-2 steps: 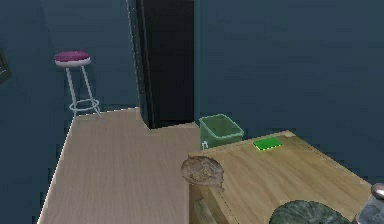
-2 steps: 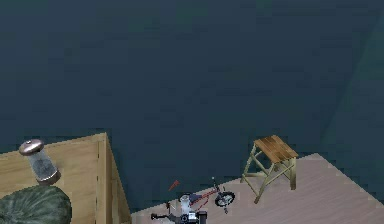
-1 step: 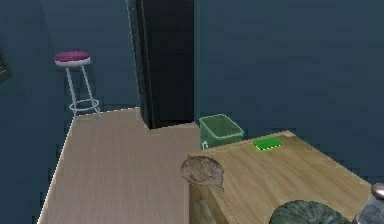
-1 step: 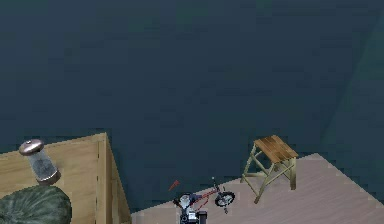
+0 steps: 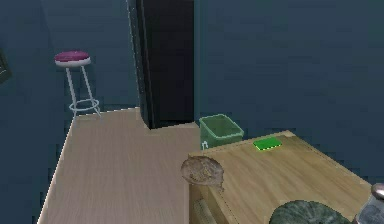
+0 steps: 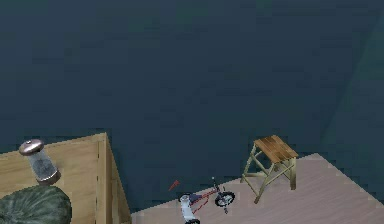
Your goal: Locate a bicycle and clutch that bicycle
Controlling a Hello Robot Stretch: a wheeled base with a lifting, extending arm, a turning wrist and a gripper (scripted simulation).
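Forward view: the light wooden counter [image 5: 300, 175] is close ahead, so a turn may bump it; the green plastic bin [image 5: 220, 128] beside it looks empty. Arm side view: the small red-and-white bicycle [image 6: 205, 200] is on the floor between the counter and a brown wooden stool [image 6: 272, 162]; a reach may strike either. Of the lidded glass jar [image 6: 40, 160] the content, and of the pincer the state, I cannot tell.

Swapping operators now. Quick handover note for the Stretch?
Gripper: state unknown.
Bicycle: small, on the floor in the arm side view, between the wooden table and the wooden stool.
Done: bicycle found.
Left: line the base up with it, probably bring the arm down low, then grasp the bicycle.
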